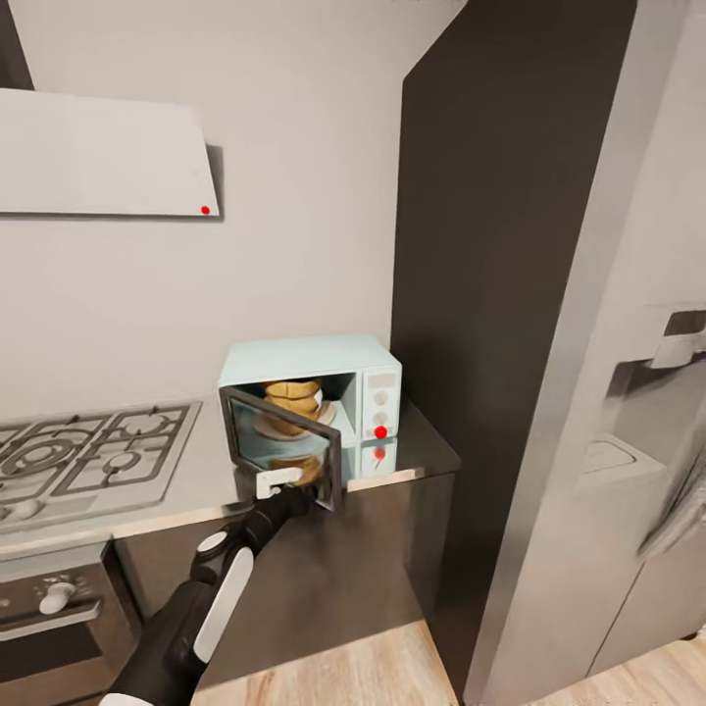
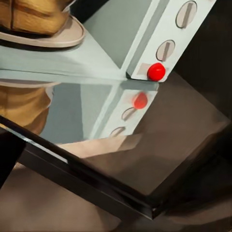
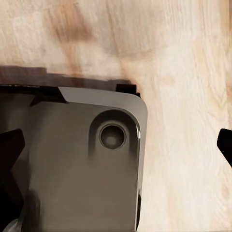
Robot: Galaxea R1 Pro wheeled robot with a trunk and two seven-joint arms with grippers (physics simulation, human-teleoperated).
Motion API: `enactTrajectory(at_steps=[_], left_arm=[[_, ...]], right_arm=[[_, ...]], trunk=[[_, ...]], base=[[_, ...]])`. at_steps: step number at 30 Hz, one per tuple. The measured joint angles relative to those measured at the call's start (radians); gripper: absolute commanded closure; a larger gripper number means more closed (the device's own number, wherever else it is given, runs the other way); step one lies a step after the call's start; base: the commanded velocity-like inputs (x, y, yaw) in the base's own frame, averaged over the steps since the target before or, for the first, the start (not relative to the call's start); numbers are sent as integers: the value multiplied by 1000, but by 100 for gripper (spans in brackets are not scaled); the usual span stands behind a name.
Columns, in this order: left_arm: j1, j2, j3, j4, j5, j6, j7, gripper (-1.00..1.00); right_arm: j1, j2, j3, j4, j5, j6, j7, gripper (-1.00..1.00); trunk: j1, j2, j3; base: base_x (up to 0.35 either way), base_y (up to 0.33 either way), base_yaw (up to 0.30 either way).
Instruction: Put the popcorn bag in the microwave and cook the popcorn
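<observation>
1. Mint-blue microwave (image 1: 324, 392) sits on the grey desk (image 1: 196, 490), next to the gas hob (image 1: 88, 456), with its dark glass door (image 1: 284, 441) swung open towards the robot.
2. Popcorn bag (image 1: 291, 397), the tan sack, is already inside the cavity, resting on the pale turntable plate (image 2: 63, 36). The left wrist view catches its bottom edge (image 2: 34, 17) and a reflection of it in the glossy countertop.
3. Popcorn itself can't be made out from here, so no telling whether it's cooked.
4. Step in hand looks like closing the door: loading seems done, heating not started.
5. Left arm (image 1: 211, 588) reaches up and forward from the lower left, stretched out, with its left pincer (image 1: 279, 482) at the door's lower edge. Touching or just beside it is hard to call, and whether the fingers are open or closed can't be told.
6. Next move probably calls for pushing the door round on its hinge till it's flush, then going for the red button (image 1: 380, 431) below the two knobs.
7. Right wrist camera looks down at wooden floor (image 3: 183, 72) and a dark rounded part of the robot's base (image 3: 72, 164); the right pincer's state can't be told either.
</observation>
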Motion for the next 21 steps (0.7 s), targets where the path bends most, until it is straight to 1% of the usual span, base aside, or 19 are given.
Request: enactTrajectory(at_steps=[2,3,4,5,6,8,15,21], left_arm=[[0,0,14,2,-2,0,1,-100],[0,1,12,3,-2,0,17,-100],[0,1,6,3,-6,0,32,-100],[0,1,-11,3,-17,1,60,-100],[0,1,-22,3,-18,0,83,-100],[0,1,-22,2,-29,-1,110,-100],[0,4,-16,1,-31,-11,122,-100],[0,1,-22,4,-31,-11,120,-100]], right_arm=[[0,-1,0,0,0,0,0,-100],[0,-2,0,0,-1,0,0,-100],[0,-2,0,0,-1,0,0,-100],[0,-4,0,0,-1,0,0,-100],[0,-6,0,0,0,0,0,-100],[0,-9,1,0,0,-2,0,-100],[0,-11,1,0,2,-3,0,-100],[0,-10,3,0,2,-2,1,-100]], trunk=[[0,0,2],[0,0,2],[0,0,3],[0,0,3],[0,0,3],[0,0,3],[0,0,3],[-1,0,3]], base=[[0,0,-204],[0,0,-137],[0,0,-70],[0,0,-36],[0,0,-18],[0,0,-5],[17,0,0],[277,0,0]])
